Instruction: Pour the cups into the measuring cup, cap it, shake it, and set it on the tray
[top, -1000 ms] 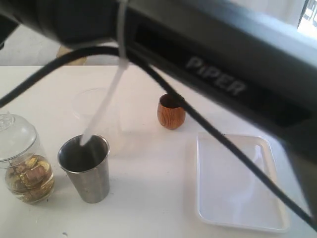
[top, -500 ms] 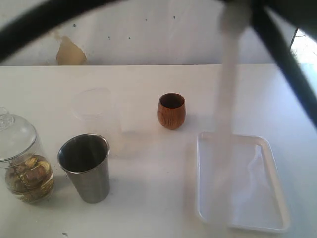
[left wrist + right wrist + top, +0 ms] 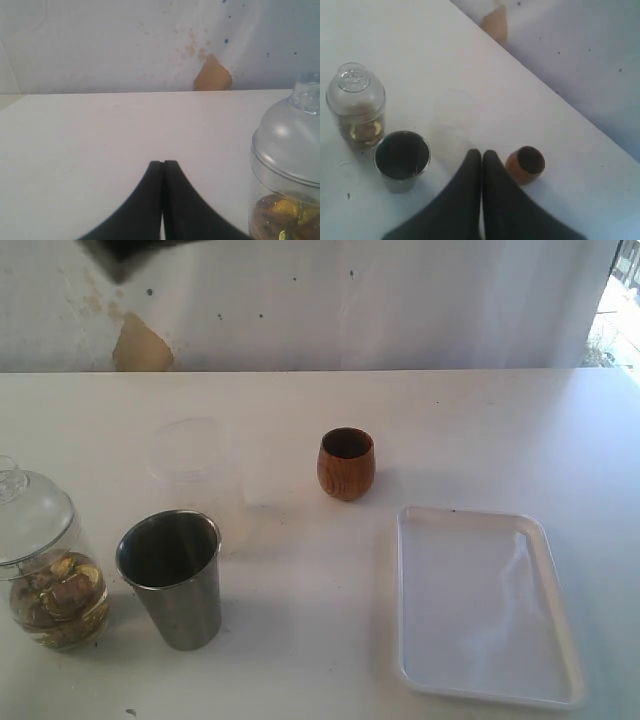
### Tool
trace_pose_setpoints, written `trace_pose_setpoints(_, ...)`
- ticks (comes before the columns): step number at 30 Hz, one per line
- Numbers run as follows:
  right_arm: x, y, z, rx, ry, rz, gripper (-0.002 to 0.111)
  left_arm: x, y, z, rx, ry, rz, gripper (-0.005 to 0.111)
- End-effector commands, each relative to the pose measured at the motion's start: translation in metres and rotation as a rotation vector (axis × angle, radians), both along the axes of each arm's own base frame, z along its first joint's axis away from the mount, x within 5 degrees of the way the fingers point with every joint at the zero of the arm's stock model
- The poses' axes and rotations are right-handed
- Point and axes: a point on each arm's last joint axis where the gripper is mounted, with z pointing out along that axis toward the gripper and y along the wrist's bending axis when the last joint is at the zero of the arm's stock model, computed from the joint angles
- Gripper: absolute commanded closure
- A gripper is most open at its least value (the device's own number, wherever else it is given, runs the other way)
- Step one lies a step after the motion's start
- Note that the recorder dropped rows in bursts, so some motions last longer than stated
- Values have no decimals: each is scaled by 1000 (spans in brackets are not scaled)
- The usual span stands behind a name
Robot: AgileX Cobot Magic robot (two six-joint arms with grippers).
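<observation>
The measuring cup (image 3: 190,462) stands upright on the surface (image 3: 300,640) just behind the steel tumbler (image 3: 172,578), left of the wooden cup (image 3: 346,464); it is thin clear plastic that I judge light and squeezable, so I'd grip gently at mid-wall. I can't tell what the cups hold; the lidded jar (image 3: 45,565) holds gold-wrapped pieces and the tray (image 3: 480,610) is bare. Both arms' jaws are shut, holding nothing.
</observation>
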Motion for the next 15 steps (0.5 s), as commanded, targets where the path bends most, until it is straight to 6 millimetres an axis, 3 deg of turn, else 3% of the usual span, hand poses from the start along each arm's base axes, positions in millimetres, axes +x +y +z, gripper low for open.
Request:
trace_pose_setpoints(1, -27, -58, -5, 200, -95, 53, 108, 0, 0, -1, 1, -10, -4, 107)
trace_pose_setpoints(3, -41, -83, -15, 277, -116, 84, 108, 0, 0, -1, 1, -10, -4, 107)
trace_pose_setpoints(8, -59, -120, -39, 349, -80, 82, 108, 0, 0, -1, 1, -10, -4, 107)
trace_pose_setpoints(15, -67, -138, -33, 400, -108, 83, 108, 0, 0, -1, 1, -10, -4, 107)
